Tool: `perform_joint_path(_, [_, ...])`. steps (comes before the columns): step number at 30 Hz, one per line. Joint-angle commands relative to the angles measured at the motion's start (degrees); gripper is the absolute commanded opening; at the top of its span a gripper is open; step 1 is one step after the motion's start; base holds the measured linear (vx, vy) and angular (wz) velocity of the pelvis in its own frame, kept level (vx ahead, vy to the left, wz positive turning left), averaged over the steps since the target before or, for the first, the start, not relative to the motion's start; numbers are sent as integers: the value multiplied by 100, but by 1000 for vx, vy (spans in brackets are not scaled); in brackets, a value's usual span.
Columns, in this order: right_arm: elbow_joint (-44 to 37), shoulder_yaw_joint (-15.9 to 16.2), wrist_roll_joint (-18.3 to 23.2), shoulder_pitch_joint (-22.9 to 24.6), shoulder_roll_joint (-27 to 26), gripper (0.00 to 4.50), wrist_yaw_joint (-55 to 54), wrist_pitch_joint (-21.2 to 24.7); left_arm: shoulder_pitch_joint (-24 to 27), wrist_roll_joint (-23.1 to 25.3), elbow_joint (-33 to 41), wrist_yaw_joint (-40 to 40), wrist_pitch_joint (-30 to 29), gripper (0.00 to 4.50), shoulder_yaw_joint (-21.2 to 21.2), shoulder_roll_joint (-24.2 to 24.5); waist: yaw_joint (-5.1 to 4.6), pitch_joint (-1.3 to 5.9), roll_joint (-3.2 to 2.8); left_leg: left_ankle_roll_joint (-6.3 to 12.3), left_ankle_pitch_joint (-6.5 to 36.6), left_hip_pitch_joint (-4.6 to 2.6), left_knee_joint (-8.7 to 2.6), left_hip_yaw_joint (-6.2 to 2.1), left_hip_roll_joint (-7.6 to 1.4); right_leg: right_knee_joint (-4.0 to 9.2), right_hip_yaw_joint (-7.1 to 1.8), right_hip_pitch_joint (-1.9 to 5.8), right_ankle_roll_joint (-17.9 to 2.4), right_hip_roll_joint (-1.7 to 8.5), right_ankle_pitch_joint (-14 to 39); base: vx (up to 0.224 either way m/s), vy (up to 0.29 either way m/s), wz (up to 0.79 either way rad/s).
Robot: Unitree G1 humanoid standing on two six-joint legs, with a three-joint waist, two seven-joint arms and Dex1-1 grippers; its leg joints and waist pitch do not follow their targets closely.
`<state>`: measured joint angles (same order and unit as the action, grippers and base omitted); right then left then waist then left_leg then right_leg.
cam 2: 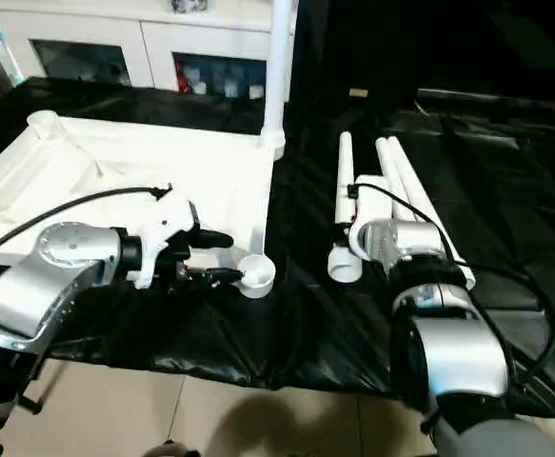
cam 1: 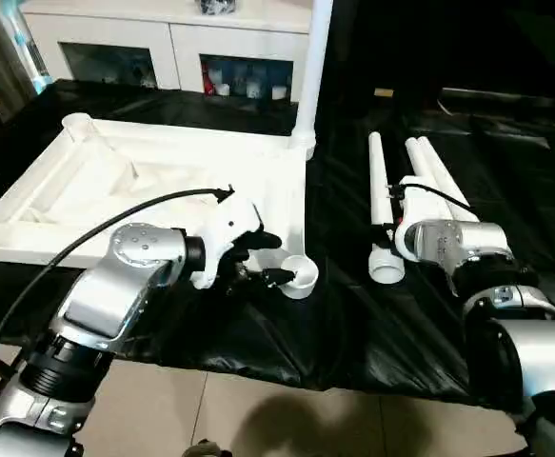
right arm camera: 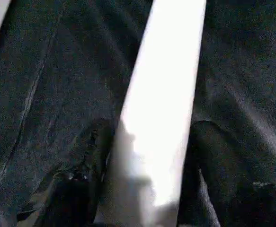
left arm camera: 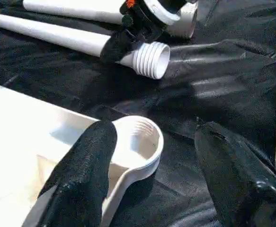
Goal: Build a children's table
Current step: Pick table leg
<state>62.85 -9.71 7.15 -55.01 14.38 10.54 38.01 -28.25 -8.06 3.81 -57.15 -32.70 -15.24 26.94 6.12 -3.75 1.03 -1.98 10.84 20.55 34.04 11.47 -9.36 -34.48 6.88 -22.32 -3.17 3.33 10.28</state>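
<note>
The table top is lying upside down on the black sheet covering the worktop, ribbed underside facing up, taking up the left half of the surface. One leg is standing upright in the socket at the top's far right corner. The far left corner socket is sitting empty, and so is the near right corner socket, close to the worktop's front edge.

Three more legs are lying loose on the sheet on the right half of the worktop, running front to back, side by side. The leftmost loose leg is showing its threaded end toward the front edge; the other two are resting just beside it, partly hidden behind the right arm.

The left gripper is hovering at the near right socket with its fingers spread, one finger over the top's edge beside the socket, the other over the black sheet; nothing is being pinched between them.

The right gripper is reaching over the loose legs, its two fingers straddling a leg with no clear gaps along its sides, closing on it.

A white cabinet with glass doors is standing behind the worktop's far edge.
</note>
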Motion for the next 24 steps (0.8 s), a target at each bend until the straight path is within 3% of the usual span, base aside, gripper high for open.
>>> perform_joint_path(1, [289, -67, 11, -92, 99, 248, 4, 15, -36, 25, 167, 23, -43, 310, -50, 33, 6, 418, 53, -12, 664, -59, -355, -217, -455, 363, -457, 292, -799, 685, 1453, 0, 0, 0])
perform_joint_path(2, [332, -82, 17, -111, 109, 233, 2, 8, -27, 21, 179, 25, -43, 310, -43, 42, 3, 416, 83, -15, 676, -64, -357, -212, -458, 373, -458, 290, -794, 689, 1480, 0, 0, 0])
perform_joint_path(6, [442, -85, 13, -159, 150, 200, 69, 10, 21, 30, 212, 50, -40, 310, -19, 90, 12, 410, 88, -46, 665, -62, -357, -213, -464, 353, -460, 284, -777, 682, 1377, 0, 0, 0])
perform_joint_path(8, [559, -84, -13, -190, 222, 200, 155, -32, 11, 52, 182, 97, -34, 310, -39, 90, 13, 414, 86, -53, 651, -63, -356, -212, -464, 345, -461, 286, -798, 681, 1312, 0, 0, 0])
perform_joint_path(9, [597, -84, -21, -201, 254, 196, 182, -52, -5, 67, 164, 122, -33, 310, -55, 86, 21, 412, 52, -71, 683, -57, -353, -212, -464, 350, -462, 285, -818, 678, 1279, 0, 0, 0])
perform_joint_path(14, [611, -164, 57, -180, 338, 191, 336, -173, -133, 146, -63, 392, 53, 310, 11, -68, 37, 409, 87, -66, 727, -55, -338, -207, -456, 358, -464, 290, -824, 681, 1378, 0, 0, 0])
perform_joint_path(17, [336, -251, 183, -8, 380, 191, 719, -565, -301, 210, -479, 1090, 187, 310, 265, -528, 30, 412, 64, -41, 787, -34, -324, -208, -449, 381, -459, 301, -771, 674, 1429, 0, 0, 0])
perform_joint_path(18, [83, -392, 362, 150, 360, 191, 951, -867, -389, 158, -710, 1452, 276, 310, 435, -837, 48, 426, 8, -50, 813, -50, -314, -226, -455, 380, -462, 304, -765, 696, 1397, 0, 0, 0])
perform_joint_path(19, [47, -417, 394, 174, 356, 191, 991, -922, -403, 146, -748, 1510, 290, 310, 463, -888, 50, 428, 59, -1, 824, -43, -310, -210, -457, 411, -460, 308, -727, 688, 1358, 0, 0, 0])
perform_joint_path(20, [-98, -523, 517, 277, 359, 191, 1071, -949, -456, 81, -911, 1728, 353, 310, 580, -1103, 64, 445, -14, -10, 780, -32, -307, -242, -453, 366, -451, 329, -773, 692, 1262, 0, 0, 0])
perform_joint_path(21, [-413, -727, 775, 486, 338, 190, 1287, -1014, -549, -42, -1154, 2052, 410, 310, 768, -1438, 62, 470, 17, 80, 641, -20, -294, -233, -445, 355, -447, 340, -811, 671, 1014, 0, 0, 0])
perform_joint_path(24, [-875, -848, 995, 766, 279, 190, 1632, -1201, -645, -174, -1342, 2287, 424, 310, 936, -1707, 89, 485, 77, 334, 417, 26, -254, -208, -419, 333, -441, 347, -906, 667, 668, 0, 0, 0])
